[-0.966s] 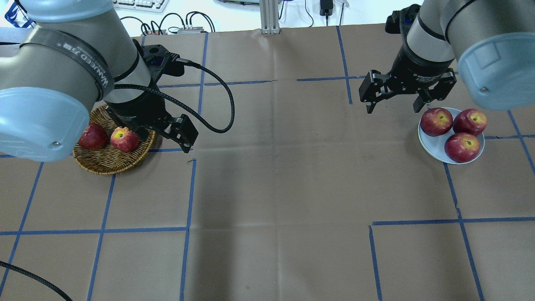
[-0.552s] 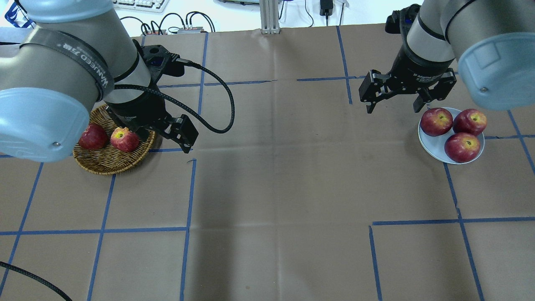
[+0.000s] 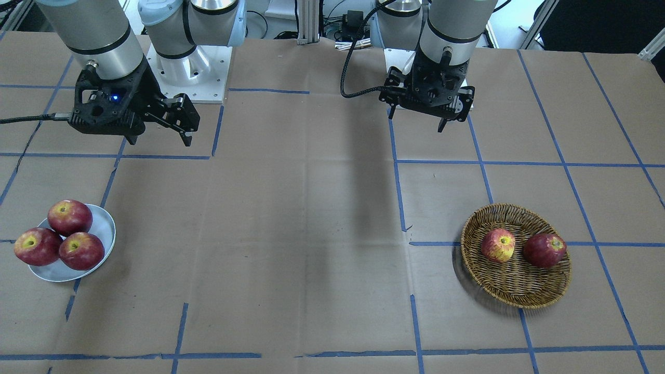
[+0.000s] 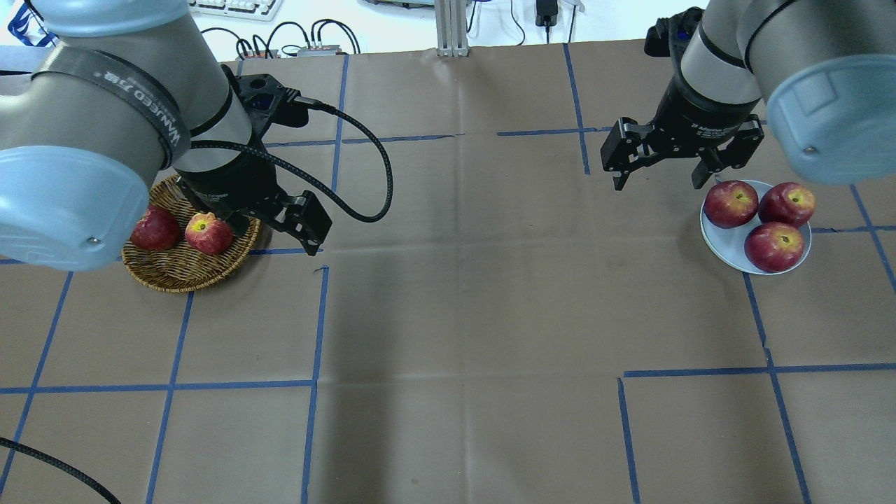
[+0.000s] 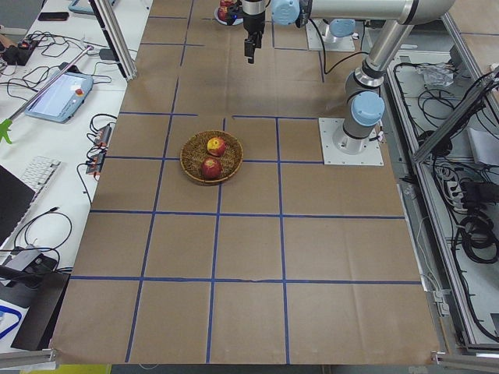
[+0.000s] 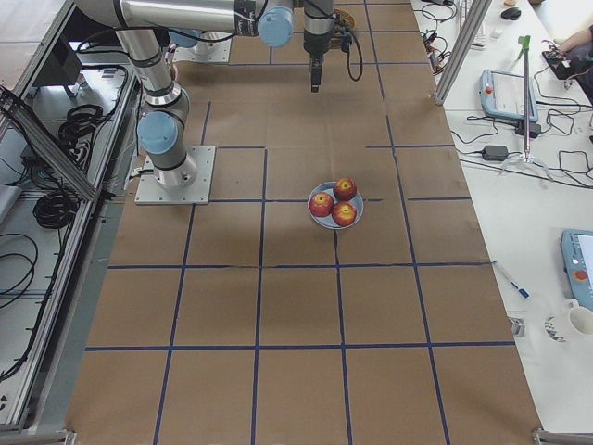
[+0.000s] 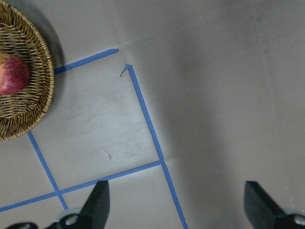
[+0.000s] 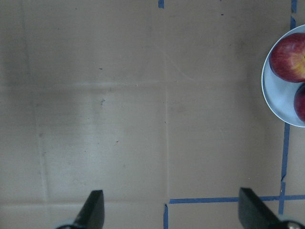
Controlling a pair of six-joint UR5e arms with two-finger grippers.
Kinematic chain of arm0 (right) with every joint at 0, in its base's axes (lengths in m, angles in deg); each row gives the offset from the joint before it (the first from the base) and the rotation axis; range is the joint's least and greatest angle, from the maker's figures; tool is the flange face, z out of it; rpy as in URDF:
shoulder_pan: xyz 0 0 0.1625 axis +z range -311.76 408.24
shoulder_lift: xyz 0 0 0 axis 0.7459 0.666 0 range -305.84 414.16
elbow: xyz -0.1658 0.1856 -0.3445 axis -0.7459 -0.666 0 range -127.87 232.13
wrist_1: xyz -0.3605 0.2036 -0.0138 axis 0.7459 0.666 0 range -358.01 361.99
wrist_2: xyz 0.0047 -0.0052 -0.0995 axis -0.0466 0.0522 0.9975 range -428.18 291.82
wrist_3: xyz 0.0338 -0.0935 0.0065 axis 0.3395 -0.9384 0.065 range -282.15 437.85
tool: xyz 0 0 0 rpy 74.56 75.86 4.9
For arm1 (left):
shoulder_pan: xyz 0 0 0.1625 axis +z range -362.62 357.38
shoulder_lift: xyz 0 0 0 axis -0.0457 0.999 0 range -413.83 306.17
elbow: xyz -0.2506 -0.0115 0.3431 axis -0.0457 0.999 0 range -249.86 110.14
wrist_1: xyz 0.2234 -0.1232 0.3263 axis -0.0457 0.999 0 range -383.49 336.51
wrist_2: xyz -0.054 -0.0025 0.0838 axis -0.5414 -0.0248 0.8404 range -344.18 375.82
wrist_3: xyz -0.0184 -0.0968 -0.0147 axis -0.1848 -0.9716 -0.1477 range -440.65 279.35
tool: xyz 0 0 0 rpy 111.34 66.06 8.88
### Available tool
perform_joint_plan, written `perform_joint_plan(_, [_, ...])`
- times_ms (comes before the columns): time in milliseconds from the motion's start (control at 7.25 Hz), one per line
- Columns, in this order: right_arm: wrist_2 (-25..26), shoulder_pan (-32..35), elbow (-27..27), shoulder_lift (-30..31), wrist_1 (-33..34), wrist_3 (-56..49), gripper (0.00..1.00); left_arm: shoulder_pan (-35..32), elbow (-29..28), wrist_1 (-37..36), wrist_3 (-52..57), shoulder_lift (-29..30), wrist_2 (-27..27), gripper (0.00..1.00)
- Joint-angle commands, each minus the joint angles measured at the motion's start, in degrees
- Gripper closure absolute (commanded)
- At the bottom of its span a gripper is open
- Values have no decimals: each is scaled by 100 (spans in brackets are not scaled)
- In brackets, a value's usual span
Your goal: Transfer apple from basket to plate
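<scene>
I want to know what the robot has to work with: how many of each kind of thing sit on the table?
Basket: 1
Plate: 1
Apples: 5 (pale apple and dark apple in the basket; 3 plate apples)
Total: 7

Robot lab: tape-gridded table [image 4: 462, 315], teach pendant [image 6: 508, 93]

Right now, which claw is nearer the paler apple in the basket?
Left. The left claw hangs open just beside the basket, not over the apple. The right claw hangs open at the opposite end, by the plate.
</scene>
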Motion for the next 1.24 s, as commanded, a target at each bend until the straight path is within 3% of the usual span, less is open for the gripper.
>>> perform_joint_plan(0, [-2, 3, 0, 0, 3, 0, 0, 8, 5, -19, 9, 108, 0, 1])
perform_joint_plan(414, [-11, 3, 0, 0, 3, 0, 0, 156, 83, -18, -53, 266, -35, 1])
perform_joint_plan(552, [-2, 3, 0, 0, -6, 0, 0, 183, 179, -262, -44, 337, -226, 1])
perform_joint_plan(828, [-20, 3, 0, 0, 3, 0, 0, 210, 722, -1604, 105, 468, -264, 1])
perform_joint_plan(1103, [-11, 3, 0, 0, 3, 0, 0, 254, 804, -1890, 1093, 793, -255, 1])
